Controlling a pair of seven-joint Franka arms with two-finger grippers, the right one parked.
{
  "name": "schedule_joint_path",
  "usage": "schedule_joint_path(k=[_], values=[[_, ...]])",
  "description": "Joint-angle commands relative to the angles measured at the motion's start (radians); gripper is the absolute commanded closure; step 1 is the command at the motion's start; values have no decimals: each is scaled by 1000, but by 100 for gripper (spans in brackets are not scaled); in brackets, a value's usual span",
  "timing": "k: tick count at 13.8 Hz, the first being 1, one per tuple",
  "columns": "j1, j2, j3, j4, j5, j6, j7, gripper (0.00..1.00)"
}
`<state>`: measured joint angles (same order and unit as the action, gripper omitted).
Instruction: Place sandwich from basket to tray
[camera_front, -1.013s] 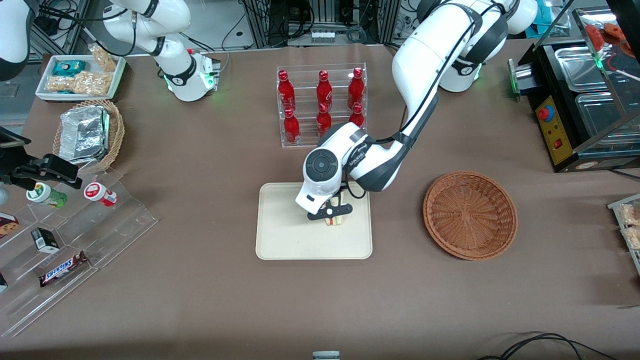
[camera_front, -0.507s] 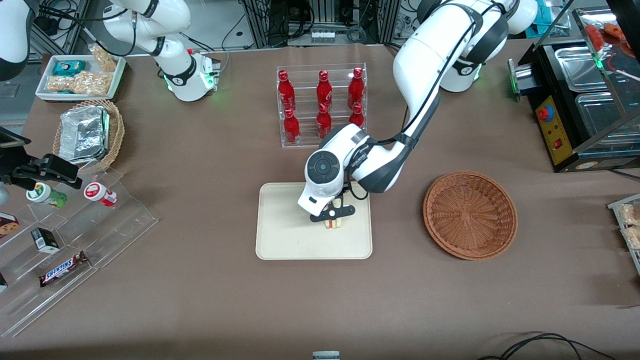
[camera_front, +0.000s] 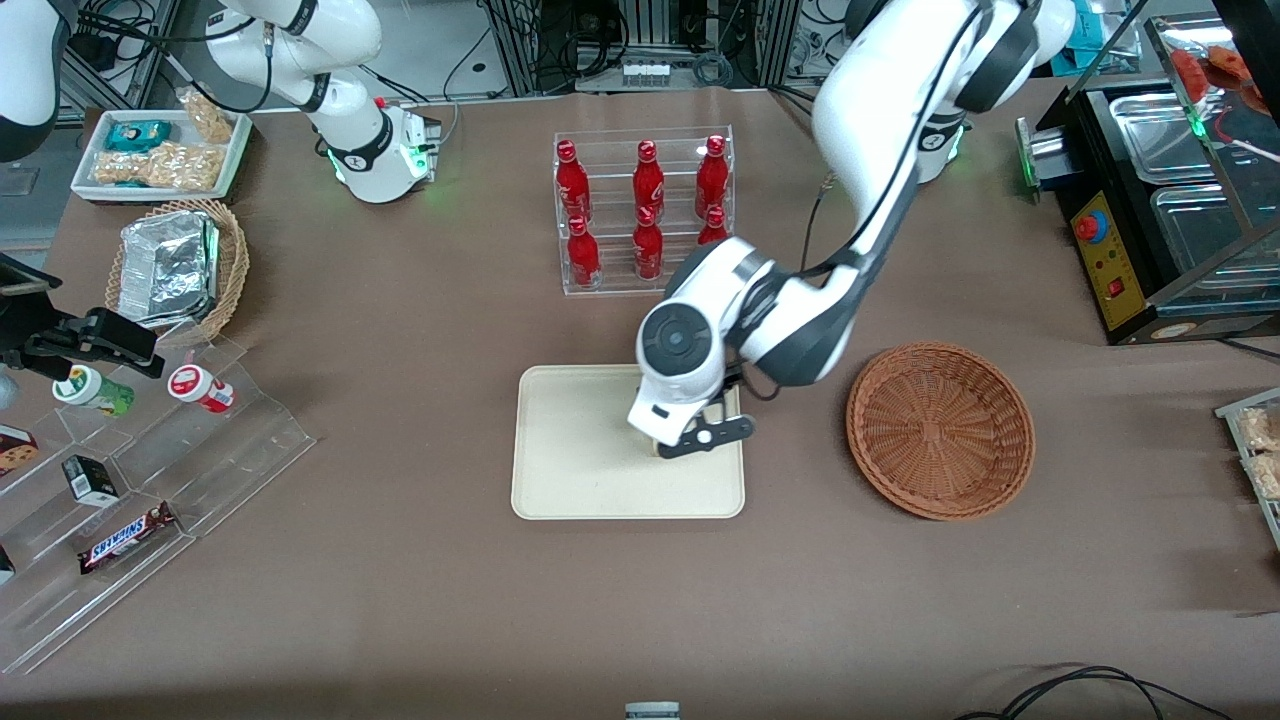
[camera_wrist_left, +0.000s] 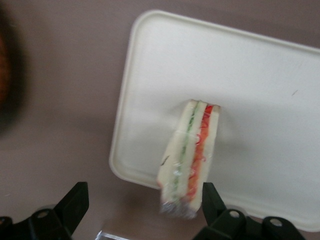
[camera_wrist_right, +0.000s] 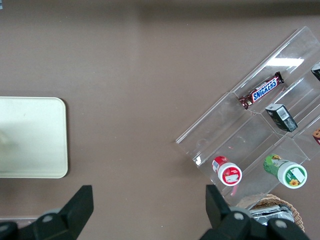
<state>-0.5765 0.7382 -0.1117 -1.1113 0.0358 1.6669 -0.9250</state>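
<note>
The sandwich (camera_wrist_left: 192, 150), a white wedge with green and orange-red layers, stands on its edge on the cream tray (camera_wrist_left: 260, 75), close to the tray's rim. My gripper (camera_wrist_left: 142, 197) hangs above it, open. The fingers are spread wide; one finger (camera_wrist_left: 212, 197) is right beside the sandwich and the other stands well apart from it. In the front view the gripper (camera_front: 700, 440) is over the part of the tray (camera_front: 570, 450) nearest the basket, and the wrist hides the sandwich. The reddish-brown basket (camera_front: 940, 430) sits empty beside the tray, toward the working arm's end.
A clear rack of red bottles (camera_front: 645, 210) stands farther from the front camera than the tray. Toward the parked arm's end are a clear stepped shelf with snacks (camera_front: 150, 470), a tan wicker basket with foil containers (camera_front: 175, 270) and a white snack tray (camera_front: 160, 155). A black appliance (camera_front: 1150, 210) sits at the working arm's end.
The gripper has opened and let go of the sandwich on the tray. The wrist has lifted and shifted a little toward the basket.
</note>
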Motion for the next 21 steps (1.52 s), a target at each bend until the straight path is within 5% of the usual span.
schedule_joint_path(k=[1, 4, 7, 11, 14, 21], values=[[95, -162, -3, -42, -74, -154, 128, 0], [246, -288, -3, -44, -135, -378, 351, 0], [346, -388, 6, -100, -119, -473, 426, 0], [401, -685, 23, -515, -10, -297, 475, 0], [487, -712, 35, -504, -10, -372, 719, 0], [507, -648, 32, -332, -19, -452, 750, 0]])
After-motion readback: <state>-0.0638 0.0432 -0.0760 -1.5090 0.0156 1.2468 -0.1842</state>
